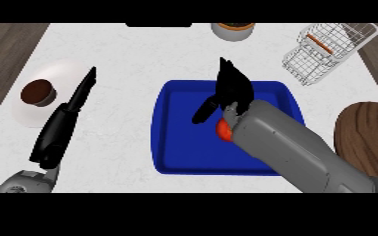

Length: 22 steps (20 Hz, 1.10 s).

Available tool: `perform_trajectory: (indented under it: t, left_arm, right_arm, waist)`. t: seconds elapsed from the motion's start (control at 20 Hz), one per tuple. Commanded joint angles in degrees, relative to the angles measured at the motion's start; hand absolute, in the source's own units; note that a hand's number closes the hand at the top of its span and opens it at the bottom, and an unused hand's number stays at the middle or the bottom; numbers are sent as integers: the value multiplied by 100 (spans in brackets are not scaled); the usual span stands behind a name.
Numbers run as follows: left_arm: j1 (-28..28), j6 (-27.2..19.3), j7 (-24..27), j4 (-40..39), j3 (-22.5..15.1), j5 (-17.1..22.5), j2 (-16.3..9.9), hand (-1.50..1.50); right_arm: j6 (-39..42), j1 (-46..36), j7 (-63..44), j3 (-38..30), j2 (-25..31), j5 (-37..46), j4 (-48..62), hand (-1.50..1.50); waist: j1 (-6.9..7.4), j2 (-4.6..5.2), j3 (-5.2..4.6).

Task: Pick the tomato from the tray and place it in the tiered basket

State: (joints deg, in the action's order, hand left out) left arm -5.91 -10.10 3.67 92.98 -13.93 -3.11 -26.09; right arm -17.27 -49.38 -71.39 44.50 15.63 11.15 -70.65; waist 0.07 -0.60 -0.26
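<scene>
Right robot hand (pixel 230 87) hovered over the blue tray (pixel 173 130), its black fingers straight and spread apart, pointing toward the far edge of the surface (pixel 148 55), with the thumb angled down to the left. It held nothing. Just behind it, partly hidden under the grey forearm's wrist, the tomato (pixel 222 129) lay on the tray floor, near the tray's middle. How close the palm stood to the tomato could not be told.

Left robot hand (pixel 70 112) showed at the view's left, fingers straight and together, stretched up toward a white plate (pixel 63 72) that carried a small brown cup-shaped item (pixel 37 92).

Well apart from the tray, at the far right corner, stood the white wire tiered basket (pixel 325 52). A round wooden board (pixel 358 132) lay at the right edge, and a pale bowl (pixel 234 31) sat at the far edge.
</scene>
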Motion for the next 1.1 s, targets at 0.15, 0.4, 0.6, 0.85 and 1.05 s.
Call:
perform_trajectory:
  t: [0.15,0.4,0.6,0.85,1.05]
  left_arm:
    - [67,-42,51,-1,13,-107,34,0]
    - [24,81,164,-170,227,48,-6,0]
    - [143,-90,-249,396,-21,-183,126,0]
    - [244,-104,-145,260,36,-260,127,0]
    - [178,179,-205,349,242,5,-24,0]
  right_arm:
    - [358,-246,-1384,-41,-557,123,1024,-150]
    - [461,-94,-1384,-18,-809,240,1314,-150]
    - [638,172,-1384,-42,-863,168,1250,-150]
    - [770,158,-1384,-124,-1115,140,1398,-150]
    - [477,353,-1384,-104,-774,523,1242,-150]
  waist:
    - [-54,-11,2]
    - [-139,-2,4]
    - [-84,-12,21]
    - [-100,-31,12]
    - [-131,-22,16]
